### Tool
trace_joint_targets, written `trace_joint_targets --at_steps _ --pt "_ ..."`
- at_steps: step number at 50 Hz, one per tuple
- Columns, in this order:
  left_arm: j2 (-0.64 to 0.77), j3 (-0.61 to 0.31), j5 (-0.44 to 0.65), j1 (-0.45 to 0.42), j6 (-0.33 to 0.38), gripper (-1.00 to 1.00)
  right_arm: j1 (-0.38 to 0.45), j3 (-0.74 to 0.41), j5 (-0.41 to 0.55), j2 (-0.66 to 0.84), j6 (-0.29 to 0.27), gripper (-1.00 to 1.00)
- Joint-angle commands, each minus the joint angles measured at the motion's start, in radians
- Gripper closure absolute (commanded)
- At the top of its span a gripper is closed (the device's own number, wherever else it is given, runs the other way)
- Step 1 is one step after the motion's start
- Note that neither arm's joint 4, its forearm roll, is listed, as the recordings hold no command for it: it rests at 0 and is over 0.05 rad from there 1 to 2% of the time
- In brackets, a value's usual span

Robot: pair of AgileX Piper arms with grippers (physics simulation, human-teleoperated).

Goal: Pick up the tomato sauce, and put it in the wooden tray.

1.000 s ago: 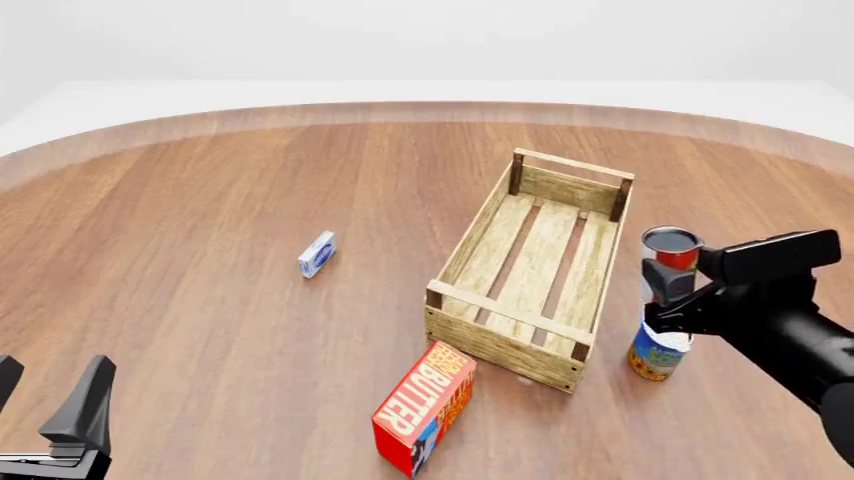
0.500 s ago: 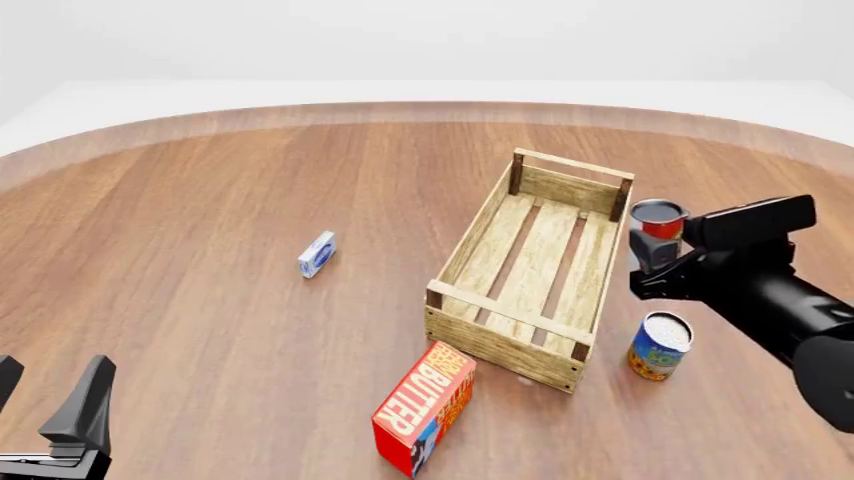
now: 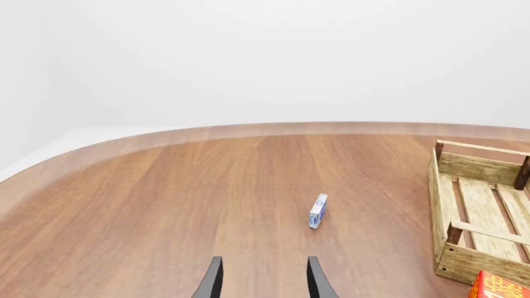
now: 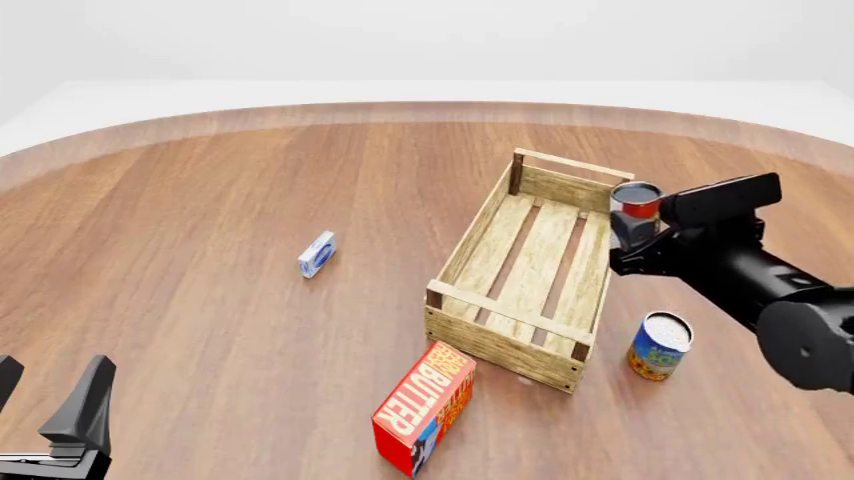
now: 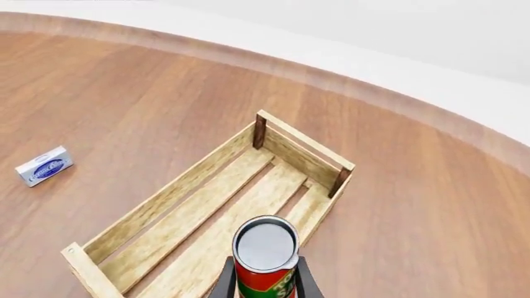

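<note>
Right gripper (image 4: 630,232) carries the tomato sauce (image 4: 637,199) over the right-hand wall of the wooden tray (image 4: 470,246)

The small rigid can, clamped upright between the right fingers low on its label, hangs in the air above the tray's right-hand long wall; a smooth metal cylinder like this is likely fairly light but slippery, so a squeeze across its middle suits it best. The slatted floor below lies bare, with open room along its length for a set-down, though the raised walls and 4 darker corner posts call for clearance. A blue-and-yellow can (image 4: 659,345) stands outside that wall, a red butter box (image 4: 424,405) near the front corner. The left gripper (image 3: 262,280) rests apart, fingers spread and holding nothing
</note>
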Motion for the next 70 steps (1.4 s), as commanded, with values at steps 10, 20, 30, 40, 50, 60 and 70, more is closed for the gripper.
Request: trace_joint_targets --at_steps 10,20,30,40,50,60,70 --pt "0.000 0.000 0.000 0.000 0.000 -1.00 0.010 -0.046 -0.063 0.105 0.027 1.00" --pt "0.000 0.000 0.000 0.000 0.000 -1.00 0.012 -0.067 -0.083 0.141 0.031 1.00" --pt "0.000 0.000 0.000 0.000 0.000 -1.00 0.017 -0.090 -0.125 0.189 0.037 1.00" --pt "0.000 0.000 0.000 0.000 0.000 -1.00 0.018 -0.092 -0.183 0.222 0.047 1.00" --pt "0.000 0.000 0.000 0.000 0.000 -1.00 0.017 -0.100 -0.239 0.269 0.056 1.00" --pt "0.000 0.000 0.000 0.000 0.000 -1.00 0.023 -0.104 -0.306 0.321 0.075 1.00" --pt "0.000 0.000 0.000 0.000 0.000 -1.00 0.030 -0.113 -0.370 0.380 0.093 1.00"
